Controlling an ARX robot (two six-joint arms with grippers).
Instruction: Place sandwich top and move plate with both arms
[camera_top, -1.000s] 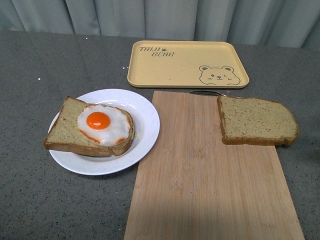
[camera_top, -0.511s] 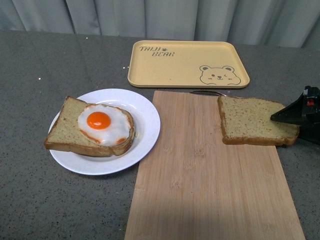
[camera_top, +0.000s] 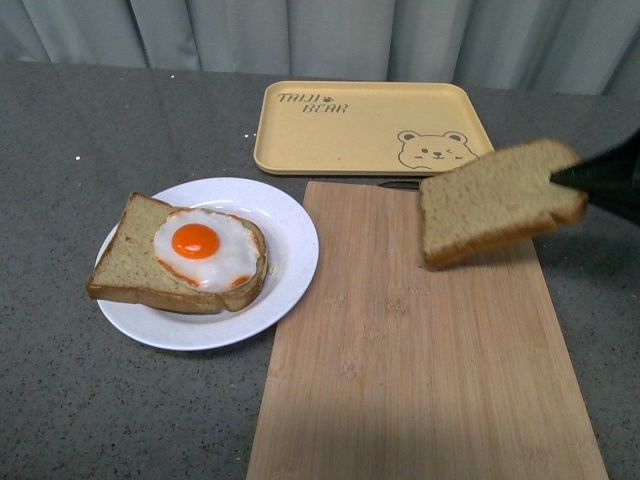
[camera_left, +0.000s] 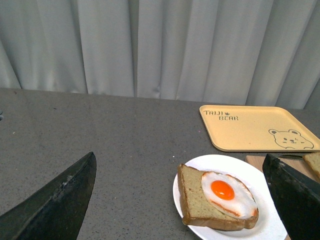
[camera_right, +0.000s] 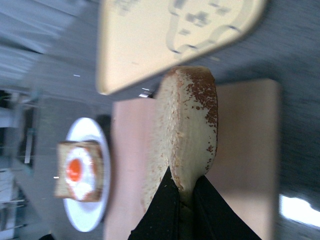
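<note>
Closest to me is the wood board (camera_top: 420, 380), lying on the gray surface (camera_top: 100, 400). Nothing sits on the near part of it.

Beside its left edge is the white plate (camera_top: 290, 215). On the plate is a bread slice (camera_top: 130, 265) with a fried egg (camera_top: 205, 250) on top. My left end effector (camera_left: 178, 159) hangs near the plate with its two fingers wide apart and nothing in them.

A bit farther back is the top slice (camera_top: 485, 205). It is up in the air over the far right part of the board. My right end effector (camera_right: 182, 195) is pinched tight on its rounded crust edge. The free end tips down toward the board.

I think this bread is light and soft. It stays flat, though I only hold one edge. If I squeeze harder it may dent or tear, so the crust is the best spot to hold. The egg looks shiny and bumpy, so the slice might slide when I set it down.

The plate looks hard and smooth. I would grab its bare rim, one end effector on each side.

Behind it all sit the yellow bear tray (camera_top: 370, 125) and a gray curtain (camera_top: 300, 30).
</note>
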